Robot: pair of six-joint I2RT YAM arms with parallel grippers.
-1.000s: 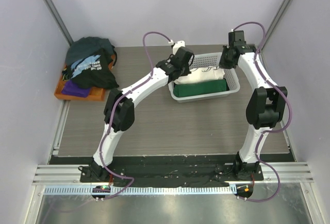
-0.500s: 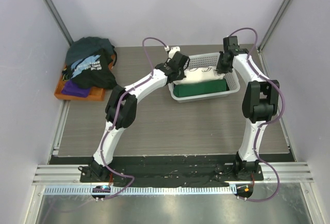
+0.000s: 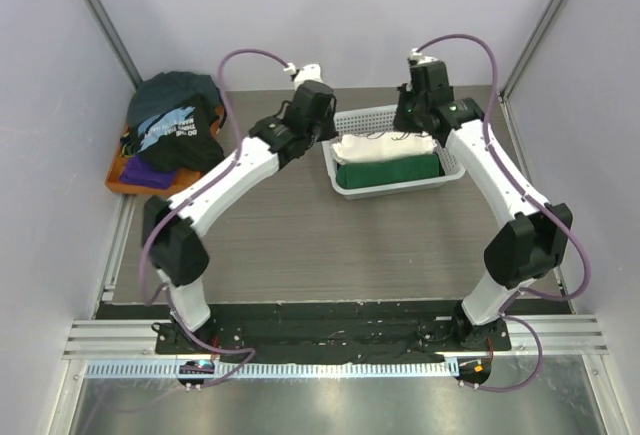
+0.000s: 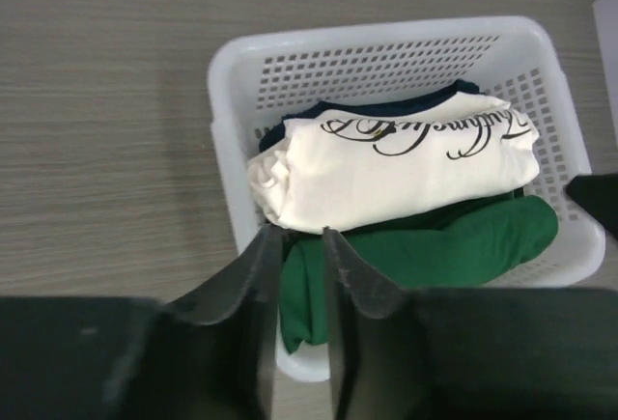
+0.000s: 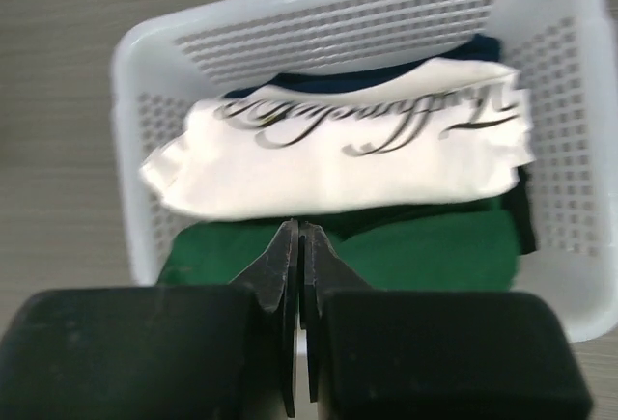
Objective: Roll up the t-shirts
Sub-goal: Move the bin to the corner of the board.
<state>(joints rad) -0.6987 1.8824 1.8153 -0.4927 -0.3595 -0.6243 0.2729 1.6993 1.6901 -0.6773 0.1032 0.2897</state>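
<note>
A loose heap of soft cloth t-shirts (image 3: 172, 130) is seen at the upper left of the overhead view. A dark teal shirt (image 3: 180, 87), a black shirt with pale-blue lettering (image 3: 185, 140) and a purple shirt (image 3: 150, 171) are piled on a flat orange tray (image 3: 118, 177). They are judged light, limp and liable to bunch or drag neighbours along, so a pinch at a free hem or sleeve edge of the uppermost layer is advised. Right of centre, a cream-white roll with dark script (image 4: 386, 174) and a green roll (image 4: 435, 241) are packed in a white plastic lattice basket (image 4: 224, 130). Above it, the left gripper (image 4: 299, 237) is seen with jaws narrowly parted and empty. The right gripper (image 5: 299, 232) is pressed closed on nothing.
</note>
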